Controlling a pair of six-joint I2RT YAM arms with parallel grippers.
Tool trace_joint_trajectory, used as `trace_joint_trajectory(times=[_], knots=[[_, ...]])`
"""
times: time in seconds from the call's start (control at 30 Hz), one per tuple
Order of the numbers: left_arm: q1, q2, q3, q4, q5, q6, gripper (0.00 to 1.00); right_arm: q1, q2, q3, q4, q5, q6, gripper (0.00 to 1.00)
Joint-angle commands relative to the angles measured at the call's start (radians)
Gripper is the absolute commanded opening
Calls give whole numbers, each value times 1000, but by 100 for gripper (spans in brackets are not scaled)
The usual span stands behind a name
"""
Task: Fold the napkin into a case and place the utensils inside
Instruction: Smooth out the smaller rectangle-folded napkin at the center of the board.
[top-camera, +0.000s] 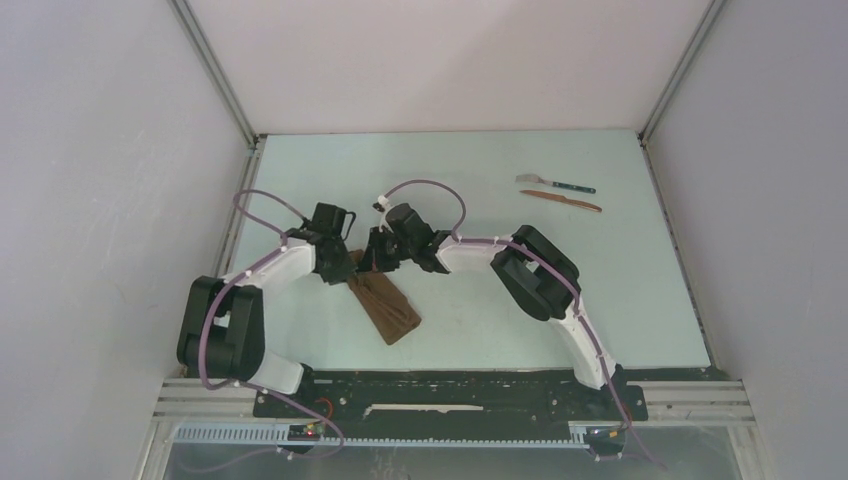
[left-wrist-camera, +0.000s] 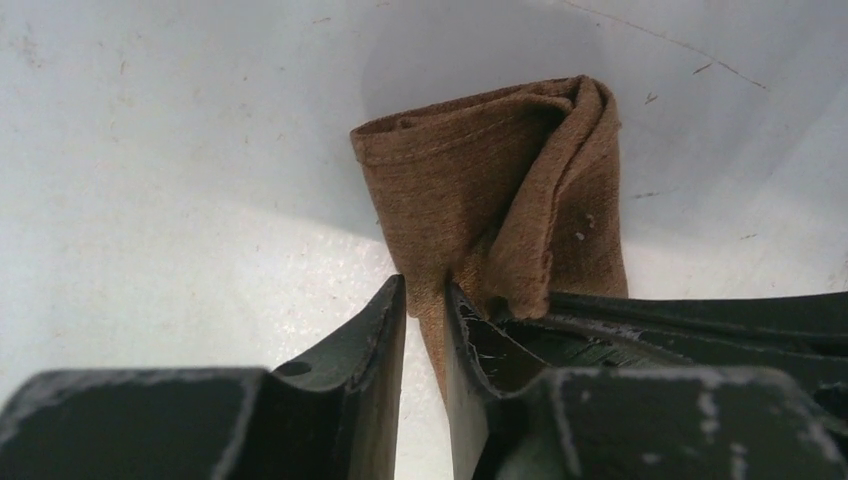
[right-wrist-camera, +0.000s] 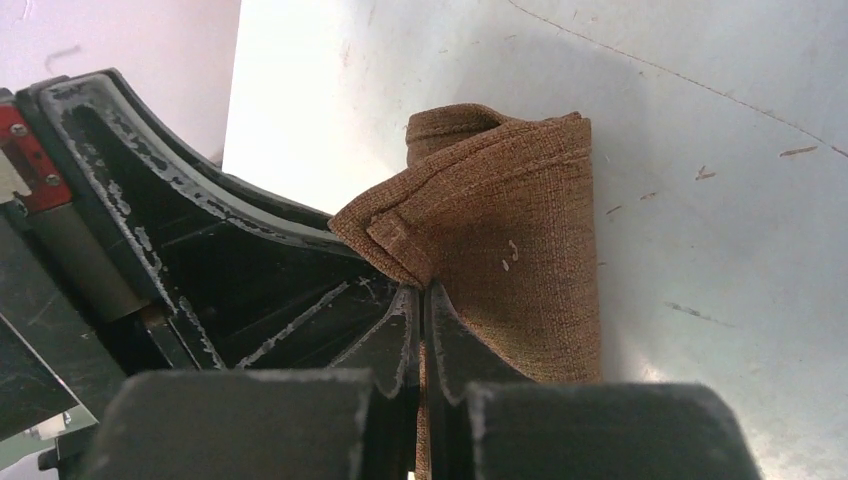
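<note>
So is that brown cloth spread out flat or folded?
Folded: the napkin lies as a narrow layered strip, stacked edges showing in both wrist views. The right claw pinches it; the left claw is still part open around its edge.

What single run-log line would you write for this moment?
stage: folding | napkin: folded narrow strip | left gripper: part open around napkin | right gripper: shut on napkin | utensils: far right, untouched

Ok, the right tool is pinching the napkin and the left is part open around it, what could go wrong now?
The right tool pinches one end of the folded napkin, with the left tool part open at the same end; pulling unevenly could undo the folds. The right tool grips only a thin corner, which might slip free. The fork and knife lie far off at the right, so it may sag shut before they arrive.
</note>
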Motion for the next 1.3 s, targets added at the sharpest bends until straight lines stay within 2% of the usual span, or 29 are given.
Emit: trace_joint_trajectory(times=[0.0, 0.13, 0.27, 0.47, 0.67, 0.77, 0.93, 1.27], knots=[[-20, 29, 68, 14, -39, 12, 28, -6, -61, -6, 33, -17, 11, 0], [-26, 57, 107, 2, -54, 14, 33, -6, -57, -6, 33, -19, 13, 0], [-27, 90, 143, -16, -67, 23, 34, -6, -58, -9, 36, -24, 17, 0], [-29, 107, 150, -15, -77, 27, 31, -7, -59, -12, 40, -28, 22, 0], [-32, 116, 153, -8, -69, 28, 23, -5, -61, -30, 59, -33, 46, 0], [-38, 111, 147, -8, -64, 33, 31, -5, -61, -30, 61, -33, 46, 0], [-46, 126, 134, 2, -67, 32, 31, -7, -59, -31, 67, -35, 50, 0], [-46, 71, 138, -4, -88, 35, 0, -1, -61, -43, 74, -37, 72, 0]])
